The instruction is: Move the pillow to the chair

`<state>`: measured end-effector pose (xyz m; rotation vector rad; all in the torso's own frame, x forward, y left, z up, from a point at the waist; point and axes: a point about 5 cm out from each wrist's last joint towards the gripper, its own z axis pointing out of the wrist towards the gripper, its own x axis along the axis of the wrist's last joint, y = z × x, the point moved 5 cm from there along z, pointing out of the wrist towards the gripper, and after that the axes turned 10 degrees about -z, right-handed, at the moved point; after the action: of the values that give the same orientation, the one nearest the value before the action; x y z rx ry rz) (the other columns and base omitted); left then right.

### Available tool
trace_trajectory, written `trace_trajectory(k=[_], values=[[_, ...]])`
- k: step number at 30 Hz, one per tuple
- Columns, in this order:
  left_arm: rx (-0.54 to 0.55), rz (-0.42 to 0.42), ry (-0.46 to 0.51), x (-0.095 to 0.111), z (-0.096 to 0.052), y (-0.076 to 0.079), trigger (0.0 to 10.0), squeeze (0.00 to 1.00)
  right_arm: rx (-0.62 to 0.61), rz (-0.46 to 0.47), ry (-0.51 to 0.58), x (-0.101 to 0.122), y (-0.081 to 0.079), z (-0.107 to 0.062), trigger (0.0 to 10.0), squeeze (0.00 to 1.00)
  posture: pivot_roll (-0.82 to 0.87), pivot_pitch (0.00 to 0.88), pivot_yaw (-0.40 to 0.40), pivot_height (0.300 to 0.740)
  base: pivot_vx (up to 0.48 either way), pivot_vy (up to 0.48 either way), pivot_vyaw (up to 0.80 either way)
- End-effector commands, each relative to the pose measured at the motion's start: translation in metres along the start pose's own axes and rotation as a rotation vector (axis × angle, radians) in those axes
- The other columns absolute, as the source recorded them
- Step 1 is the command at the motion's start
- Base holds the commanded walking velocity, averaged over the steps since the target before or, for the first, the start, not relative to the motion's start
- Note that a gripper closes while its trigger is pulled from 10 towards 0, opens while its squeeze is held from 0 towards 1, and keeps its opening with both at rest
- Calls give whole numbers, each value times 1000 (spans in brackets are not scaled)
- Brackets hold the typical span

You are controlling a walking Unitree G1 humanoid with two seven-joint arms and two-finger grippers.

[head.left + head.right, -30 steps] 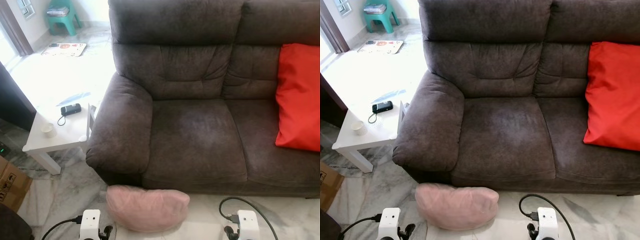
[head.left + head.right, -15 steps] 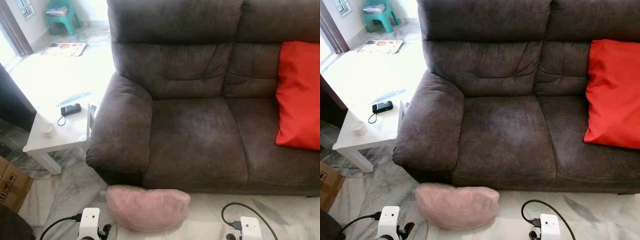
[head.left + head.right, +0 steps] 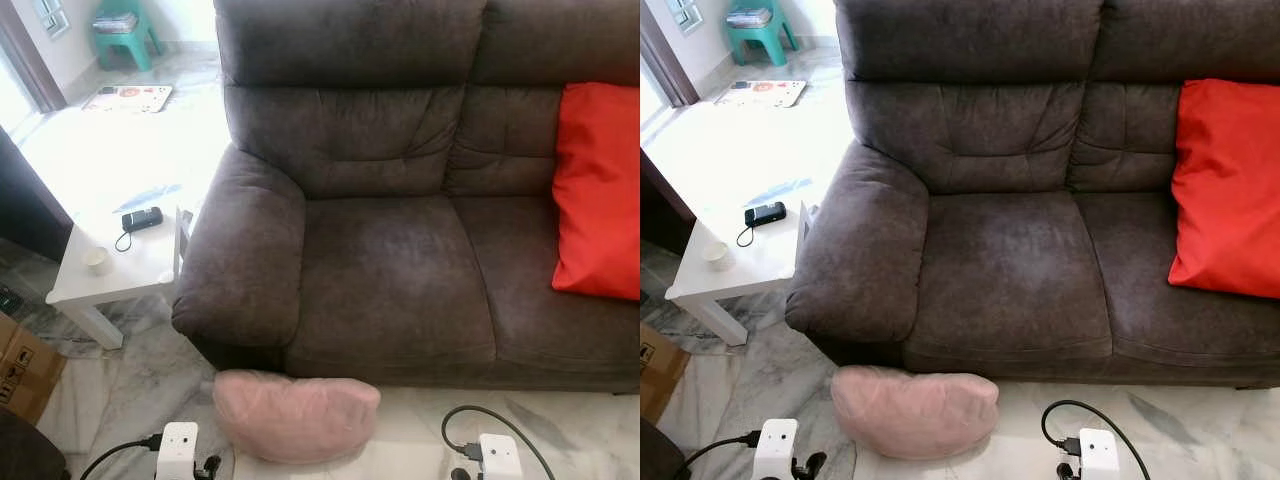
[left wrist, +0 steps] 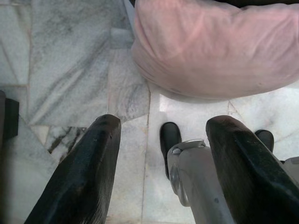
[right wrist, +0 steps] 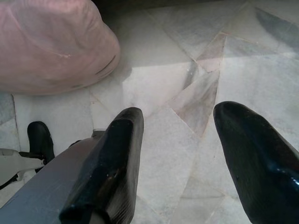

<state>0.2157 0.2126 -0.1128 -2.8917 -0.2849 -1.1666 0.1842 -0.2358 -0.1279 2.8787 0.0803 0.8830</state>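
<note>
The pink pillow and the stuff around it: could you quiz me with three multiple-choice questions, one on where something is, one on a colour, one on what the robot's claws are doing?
1. Where does the pink pillow lie?
A. on the sofa seat
B. on the marble floor in front of the sofa
C. on the white side table

2. What colour is the cushion that leans on the sofa?
A. red
B. teal
C. grey

3. How do the left gripper and right gripper stand?
A. both open, holding nothing
B. both shut on the pillow
C. one open, one shut on a cable

Answers: 1 B, it rests on the floor at the sofa's front edge. 2 A, it is bright red against the dark upholstery. 3 A, each wrist view shows two black fingers spread apart with bare floor between them.
</note>
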Motion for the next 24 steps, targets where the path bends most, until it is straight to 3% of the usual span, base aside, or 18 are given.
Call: trace_trajectory(k=[1, 24], values=[[17, 5, -32, -10, -3, -6, 10000, 0, 5, 13, -18, -6, -3, -1, 10000, 0, 77, 99, -9, 740, 0, 270, 0], [40, -16, -9, -5, -3, -11, 10000, 0, 19, 16, 9, 4, -8, 1, 10000, 0, 79, 111, -10, 740, 0, 325, 0]])
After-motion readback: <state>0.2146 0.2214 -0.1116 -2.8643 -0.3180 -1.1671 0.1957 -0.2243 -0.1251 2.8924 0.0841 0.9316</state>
